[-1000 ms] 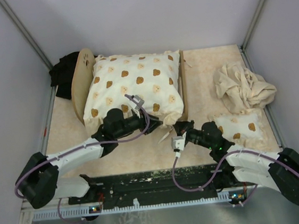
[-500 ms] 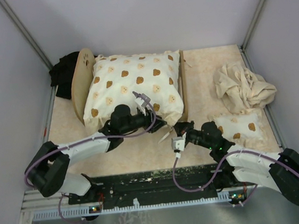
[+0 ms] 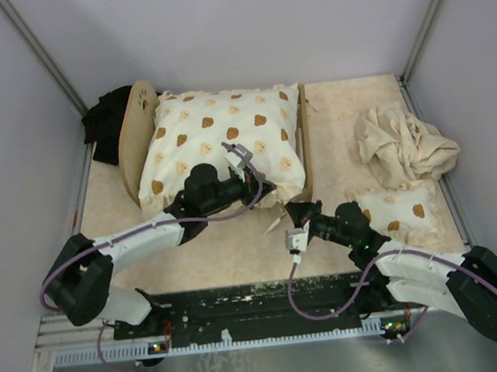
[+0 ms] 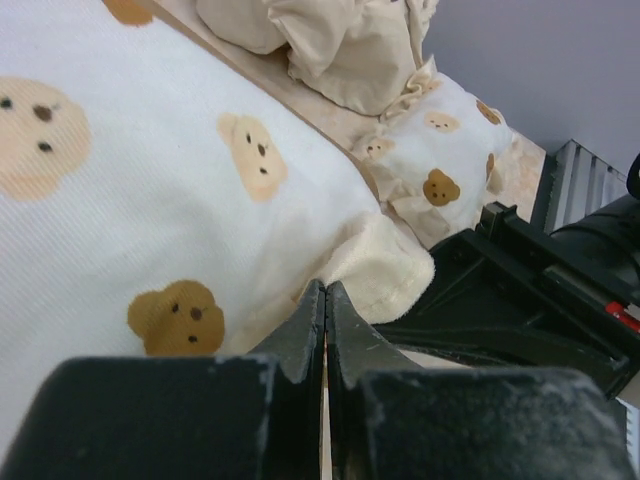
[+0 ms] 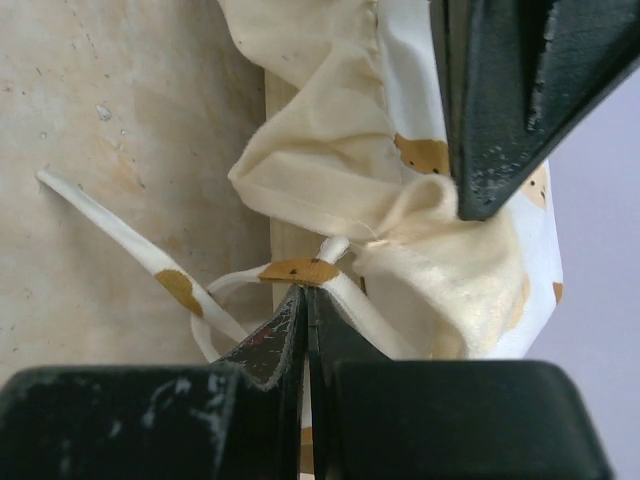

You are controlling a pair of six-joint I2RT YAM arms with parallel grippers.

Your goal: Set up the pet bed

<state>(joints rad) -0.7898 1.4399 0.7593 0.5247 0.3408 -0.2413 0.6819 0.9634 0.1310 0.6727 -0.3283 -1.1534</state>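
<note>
The pet bed's light-wood headboard point(image 3: 136, 136) with its paw cutout stands at the left, and the footboard point(image 3: 305, 136) at the right. The cream frilled cushion point(image 3: 226, 144) lies over the frame and hides the striped mattress. My left gripper point(image 3: 265, 190) is shut, its tips against the cushion's near right frill corner point(image 4: 385, 275); I see no cloth between the jaws. My right gripper point(image 3: 296, 210) is shut on the cushion's white tie string point(image 5: 300, 270), beside the footboard's end. The left fingers point(image 5: 500, 110) show above the frill in the right wrist view.
A crumpled plain beige cloth point(image 3: 402, 145) lies at the right. A small bear-print pillow point(image 3: 397, 208) lies in front of it, next to my right arm. A black object point(image 3: 108, 116) sits behind the headboard. Grey walls close in three sides.
My left gripper has moved slightly right and farther back, at the cushion's near right corner. The right arm has not moved.
</note>
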